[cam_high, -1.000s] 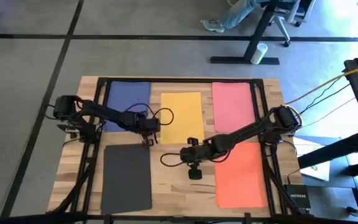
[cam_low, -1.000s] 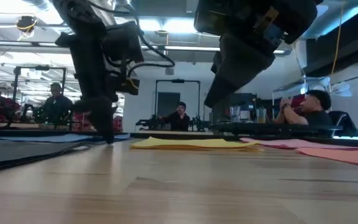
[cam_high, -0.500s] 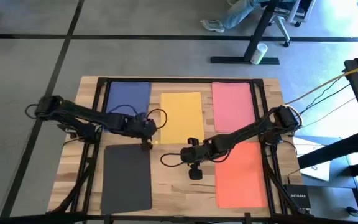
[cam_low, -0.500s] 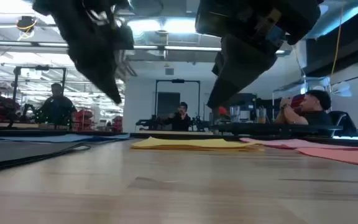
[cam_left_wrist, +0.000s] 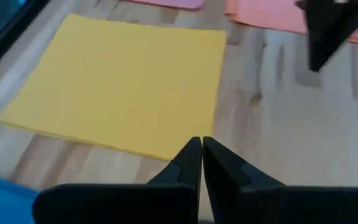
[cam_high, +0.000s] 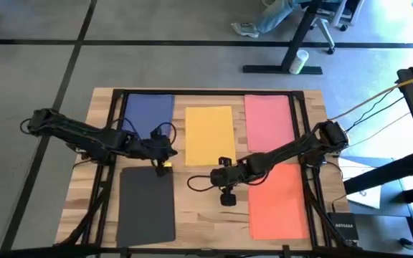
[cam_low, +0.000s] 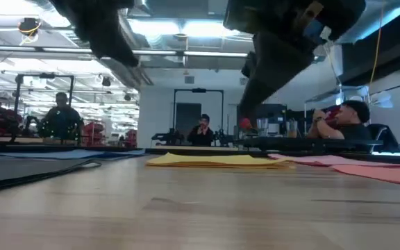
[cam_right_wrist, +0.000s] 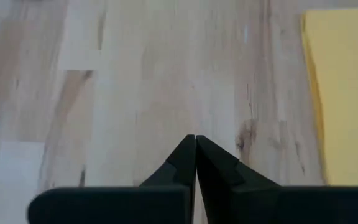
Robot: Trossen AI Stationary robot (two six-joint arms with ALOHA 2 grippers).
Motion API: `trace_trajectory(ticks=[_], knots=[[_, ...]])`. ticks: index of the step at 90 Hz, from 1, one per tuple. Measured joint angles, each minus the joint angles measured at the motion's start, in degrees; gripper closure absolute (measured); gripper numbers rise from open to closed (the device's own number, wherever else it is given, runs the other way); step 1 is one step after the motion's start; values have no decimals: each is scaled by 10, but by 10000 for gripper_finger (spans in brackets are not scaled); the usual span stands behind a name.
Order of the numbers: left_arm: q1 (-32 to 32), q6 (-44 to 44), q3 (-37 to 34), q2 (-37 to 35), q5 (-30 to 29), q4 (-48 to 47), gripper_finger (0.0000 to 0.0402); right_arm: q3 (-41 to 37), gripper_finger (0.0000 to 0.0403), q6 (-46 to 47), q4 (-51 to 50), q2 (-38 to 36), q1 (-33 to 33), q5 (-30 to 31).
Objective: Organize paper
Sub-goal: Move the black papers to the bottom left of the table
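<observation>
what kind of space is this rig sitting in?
Probably a shared robotics lab or workshop. The low view shows people seated at benches, ceiling strip lights and exposed ducting. From above, the wooden table stands on grey floor marked with dark lines, with a desk leg and an office chair beyond it.

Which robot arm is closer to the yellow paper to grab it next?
Probably the left. Its end effector, shut and empty, hovers just beside the yellow paper's near corner. The right end effector hangs further off over bare wood.
</observation>
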Motion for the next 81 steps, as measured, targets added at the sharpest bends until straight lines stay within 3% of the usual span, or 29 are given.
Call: trace_trajectory(ticks=[45,58,81], knots=[[25,-140,-103,53,23,-241,402,0,403,-2,7,-3,0,12],[42,-189,-124,53,54,-255,402,0,403,-2,7,-3,0,12],[85,-230,-125,53,35,-217,402,0,403,-5,11,-3,0,18]])
